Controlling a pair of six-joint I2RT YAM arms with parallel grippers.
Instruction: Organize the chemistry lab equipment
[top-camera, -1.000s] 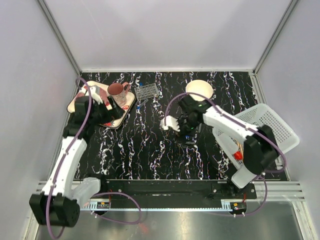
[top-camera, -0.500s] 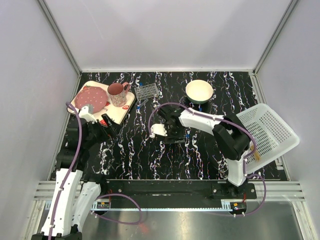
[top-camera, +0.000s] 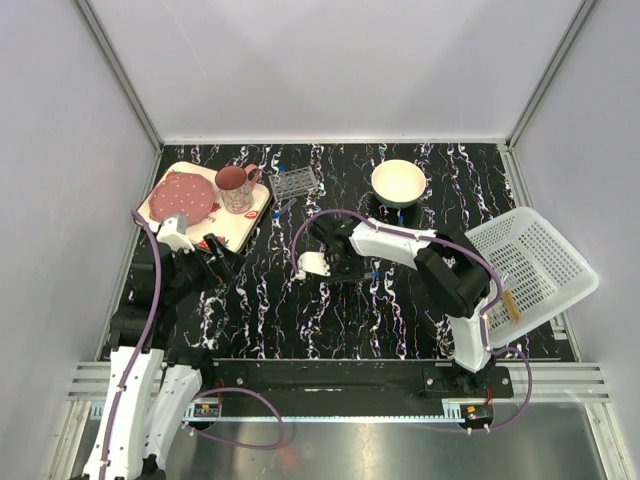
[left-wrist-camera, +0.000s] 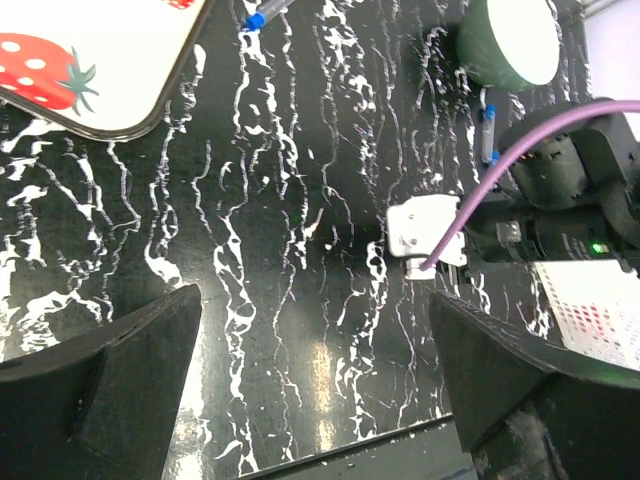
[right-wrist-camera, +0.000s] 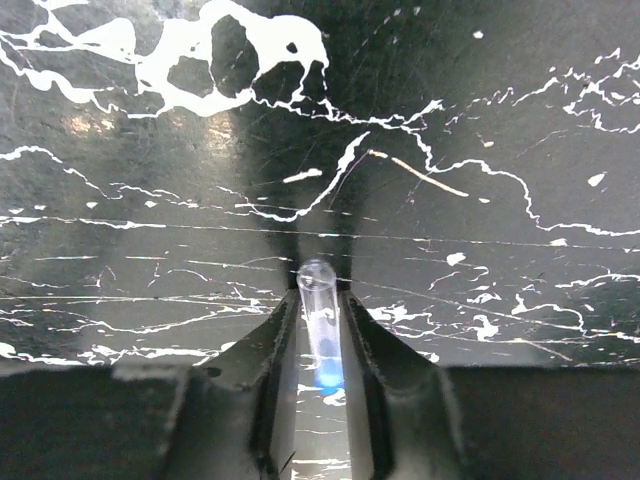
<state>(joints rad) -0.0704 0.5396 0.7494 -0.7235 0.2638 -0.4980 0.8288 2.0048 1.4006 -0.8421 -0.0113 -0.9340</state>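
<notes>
A thin clear tube with a blue cap (right-wrist-camera: 322, 335) lies flat between my right gripper's (right-wrist-camera: 320, 305) fingers, which are shut on it low over the black marbled table (right-wrist-camera: 480, 120). From above, the right gripper (top-camera: 336, 262) is at the table's middle, and the tube's blue end shows beside it. Near the tray's corner lies another blue-capped tube (left-wrist-camera: 262, 14). One more tube (left-wrist-camera: 488, 130) lies by the bowl. My left gripper (left-wrist-camera: 315, 400) hangs open over bare table, holding nothing; in the top view the left gripper (top-camera: 216, 256) is just in front of the tray.
A strawberry-print tray (top-camera: 252, 222) at the back left carries a dotted plate (top-camera: 180, 198) and a pink mug (top-camera: 236, 186). A small tube rack (top-camera: 294, 182) stands beside it. A cream bowl (top-camera: 398, 181) is at the back and a white basket (top-camera: 535, 262) at the right.
The right gripper moved down close to the table and its fingers closed on the tube. The left arm drew back from over the tray toward the near edge, still open.
</notes>
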